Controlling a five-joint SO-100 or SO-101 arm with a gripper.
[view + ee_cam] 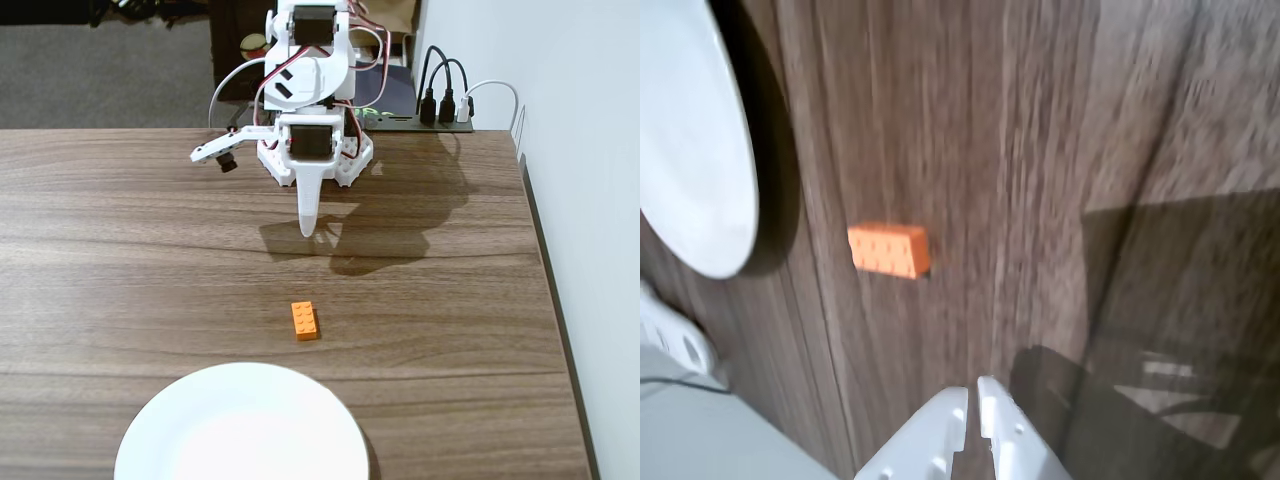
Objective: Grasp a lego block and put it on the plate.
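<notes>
You have one orange lego block [306, 320] to deal with, lying flat on the wooden table [120, 250], studs up, long axis running roughly 12 to 6 o'clock in the fixed view. It sits apart from the white plate [240, 425], just off the rim at about 1 o'clock from the plate's centre. In the wrist view the lego block [890, 249] lies at about 11 o'clock from the fingertips, with the plate [690, 140] at the left edge.

Expect the brick to be light, rigid and hard, with smooth plastic sides (so probably a little slippery under hard fingers). It should not crush or deform. Your best hold is likely across the two long sides, near the middle, so it does not pivot out; that will probably call for turning the wrist to match its axis.

The gripper [308, 228] hangs near the arm's base, well short of the brick, its fingers drawn together with only a sliver between the tips in the wrist view [972, 395], holding nothing.

Count: one brick, one plate, one arm.
</notes>
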